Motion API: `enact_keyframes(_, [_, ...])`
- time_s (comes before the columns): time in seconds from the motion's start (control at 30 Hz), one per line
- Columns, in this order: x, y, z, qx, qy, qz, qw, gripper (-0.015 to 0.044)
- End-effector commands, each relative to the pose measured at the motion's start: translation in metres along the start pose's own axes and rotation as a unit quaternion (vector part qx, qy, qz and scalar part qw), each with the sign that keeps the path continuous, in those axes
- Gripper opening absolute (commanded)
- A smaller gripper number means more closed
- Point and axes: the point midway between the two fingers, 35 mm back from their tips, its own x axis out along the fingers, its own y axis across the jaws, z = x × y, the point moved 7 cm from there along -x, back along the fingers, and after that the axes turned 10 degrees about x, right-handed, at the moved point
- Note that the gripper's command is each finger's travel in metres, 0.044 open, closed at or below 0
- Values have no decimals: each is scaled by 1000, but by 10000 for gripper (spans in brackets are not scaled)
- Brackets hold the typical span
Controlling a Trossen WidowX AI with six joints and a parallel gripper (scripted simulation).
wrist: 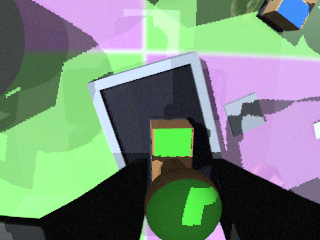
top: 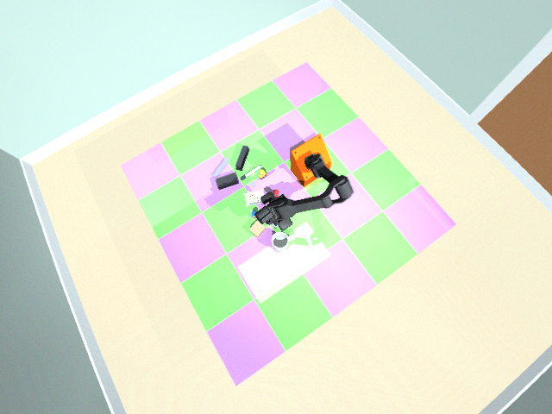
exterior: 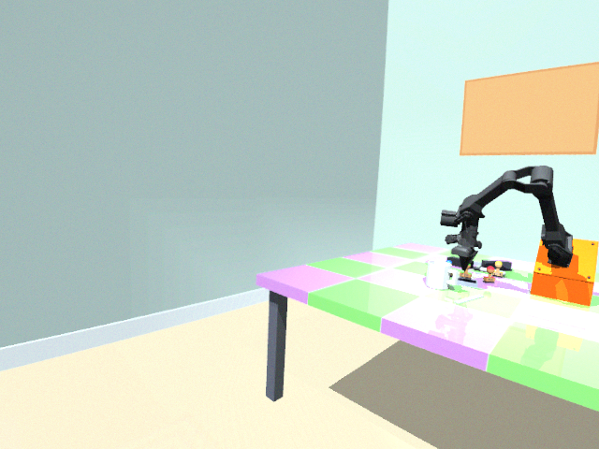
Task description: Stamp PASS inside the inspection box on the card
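Note:
My gripper (wrist: 179,169) (exterior: 465,268) is shut on a stamp (wrist: 172,142) with a brown body, a green label and a round green-topped handle. It points down. In the wrist view the stamp is over the dark ink pad (wrist: 145,71), which has a pale grey rim; whether its base touches the pad I cannot tell. A small white card (top: 254,197) with dark marks lies beyond the gripper in the top view; its box is too small to make out. Other stamps have a blue top (wrist: 294,13), a red top (top: 276,192) (exterior: 490,268) and a yellow top (top: 262,172).
A white mug (top: 279,241) (exterior: 436,274) stands close to the gripper. A tan block (top: 257,228), a small grey square (wrist: 245,115) and a large white sheet (top: 283,273) are nearby. Dark blocks (top: 241,157) (top: 227,180) lie farther off. The arm's base is on an orange mount (top: 299,166) (exterior: 563,290).

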Motion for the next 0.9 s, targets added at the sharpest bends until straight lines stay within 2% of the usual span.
enact_keyframes(0.0, [-7,0,1,-2,-3,-1,1000,0])
enact_keyframes(0.87, [-47,-3,2,-2,-3,-1,1000,0])
